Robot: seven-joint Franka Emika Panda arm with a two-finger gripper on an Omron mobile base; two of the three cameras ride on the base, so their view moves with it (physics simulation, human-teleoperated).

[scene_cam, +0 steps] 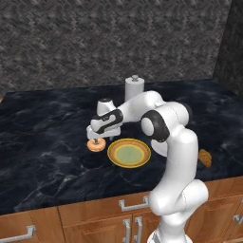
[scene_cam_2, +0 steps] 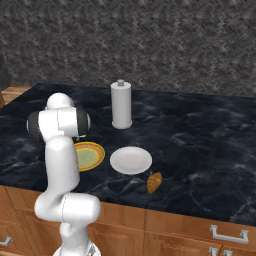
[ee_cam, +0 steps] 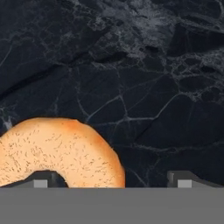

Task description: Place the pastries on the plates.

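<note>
No readable text, labels, brand names, numbers or signs appear anywhere in these views. The counter, the wall, the plates, the pastries, the cabinet fronts and the robot arm all carry no writing or markings.

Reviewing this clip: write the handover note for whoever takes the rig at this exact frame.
End effector: low over the donut, jaws apart, one fingertip in the donut's hole, the other on bare counter; nothing gripped yet.
Donut: on the counter beside the yellow-rimmed plate.
Brown oblong pastry: on the counter near the front edge, close to the white plate, not on it.
Done: nothing; both plates are empty.
Left: grasp the donut, plate it, then plate the brown pastry.
</note>
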